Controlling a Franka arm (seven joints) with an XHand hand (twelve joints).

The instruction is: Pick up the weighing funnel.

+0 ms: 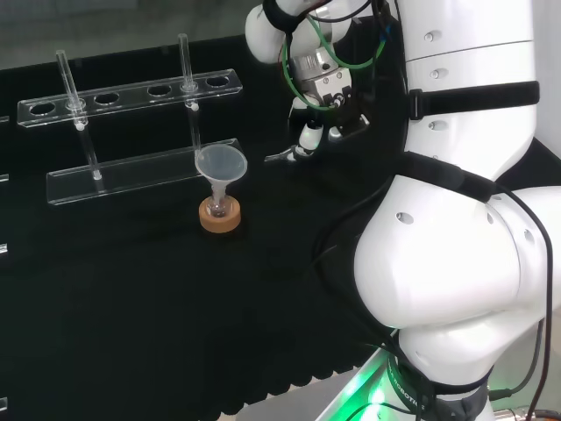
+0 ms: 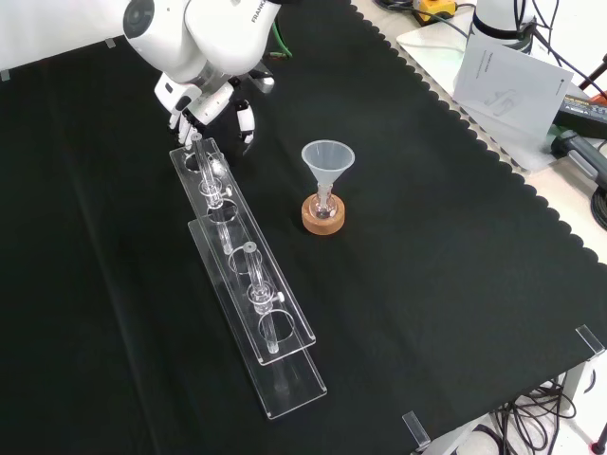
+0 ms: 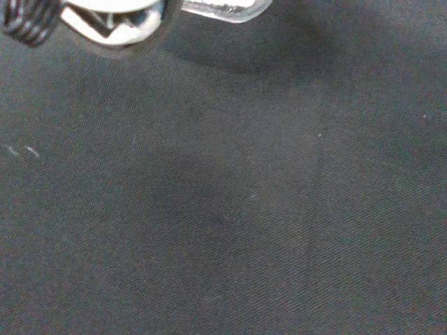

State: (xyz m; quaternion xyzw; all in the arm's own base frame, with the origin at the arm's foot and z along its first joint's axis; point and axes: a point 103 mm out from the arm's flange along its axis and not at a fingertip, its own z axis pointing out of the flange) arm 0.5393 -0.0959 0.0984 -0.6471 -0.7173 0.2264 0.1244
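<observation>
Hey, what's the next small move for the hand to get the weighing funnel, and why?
Probably ease the hand slightly down and toward the weighing funnel before closing. In the head view that small clear piece shows just left of the hand, low at the black cloth, and nothing shows it gripped yet.

Even overhead light fell on the matte black cloth (image 1: pixel 131 307), which swallowed most of it in the head and front views. The glossy white arm links (image 1: pixel 456 246) shone brightly, with soft grey shading underneath. A green glow (image 1: pixel 372 390) lit the arm's base. Pale glints traced the edges of the clear plastic tube rack (image 1: pixel 131 175). In the wrist view the cloth looked grey and dim, soft shadows pooled on it, and the black and white hand (image 3: pixel 105 21) was blurred.
</observation>
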